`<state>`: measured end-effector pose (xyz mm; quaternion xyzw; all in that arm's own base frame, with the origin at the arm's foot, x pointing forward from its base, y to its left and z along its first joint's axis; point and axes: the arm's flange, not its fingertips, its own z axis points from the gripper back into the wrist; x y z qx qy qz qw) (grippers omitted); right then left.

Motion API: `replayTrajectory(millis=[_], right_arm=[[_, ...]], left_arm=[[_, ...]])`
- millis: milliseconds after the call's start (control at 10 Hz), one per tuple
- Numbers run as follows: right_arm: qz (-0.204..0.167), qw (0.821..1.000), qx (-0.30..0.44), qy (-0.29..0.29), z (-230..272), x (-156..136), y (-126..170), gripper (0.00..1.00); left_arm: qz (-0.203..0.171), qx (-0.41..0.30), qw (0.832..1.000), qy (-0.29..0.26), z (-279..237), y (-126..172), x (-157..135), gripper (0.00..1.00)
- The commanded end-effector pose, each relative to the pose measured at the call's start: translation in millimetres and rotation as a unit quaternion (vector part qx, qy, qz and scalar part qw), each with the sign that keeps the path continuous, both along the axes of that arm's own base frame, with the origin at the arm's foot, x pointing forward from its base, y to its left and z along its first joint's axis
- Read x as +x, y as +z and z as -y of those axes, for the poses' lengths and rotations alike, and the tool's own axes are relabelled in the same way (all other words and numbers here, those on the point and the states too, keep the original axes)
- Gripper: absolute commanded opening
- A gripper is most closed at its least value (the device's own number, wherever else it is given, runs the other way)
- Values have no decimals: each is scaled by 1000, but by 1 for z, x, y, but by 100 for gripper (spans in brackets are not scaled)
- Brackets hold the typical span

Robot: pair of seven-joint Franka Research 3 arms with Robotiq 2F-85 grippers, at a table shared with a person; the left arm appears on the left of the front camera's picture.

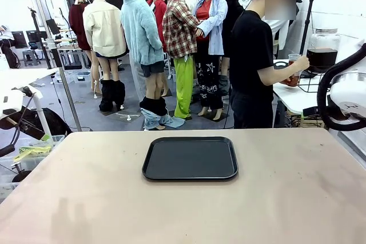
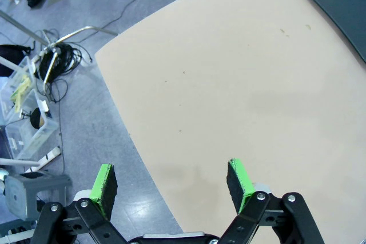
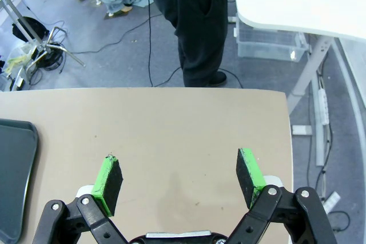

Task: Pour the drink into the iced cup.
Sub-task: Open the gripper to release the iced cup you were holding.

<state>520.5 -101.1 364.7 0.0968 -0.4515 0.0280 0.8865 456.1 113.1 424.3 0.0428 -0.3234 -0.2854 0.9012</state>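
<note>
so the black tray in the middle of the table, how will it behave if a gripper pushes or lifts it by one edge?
The black tray lies flat and looks thin, so it is probably light and would likely slide on the smooth table when pushed. Its low raised rim gives the fingers only a little to pinch. Lifted by one edge it may tilt or flex; it is empty, so nothing would spill.

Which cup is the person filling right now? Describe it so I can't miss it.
Look past the table's far right corner to the person in black by the white side table. In their hand is a clear plastic cup holding reddish-brown liquid, beside the big dark-filled drink dispenser.
</note>
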Motion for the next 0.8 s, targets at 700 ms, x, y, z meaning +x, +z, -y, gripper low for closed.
replayTrajectory(millis=[700], right_arm=[[1, 1000, 1, 0, 0, 0, 0, 100]], left_arm=[[3, 3, 1000, 2, 0, 1, -1, 100]])
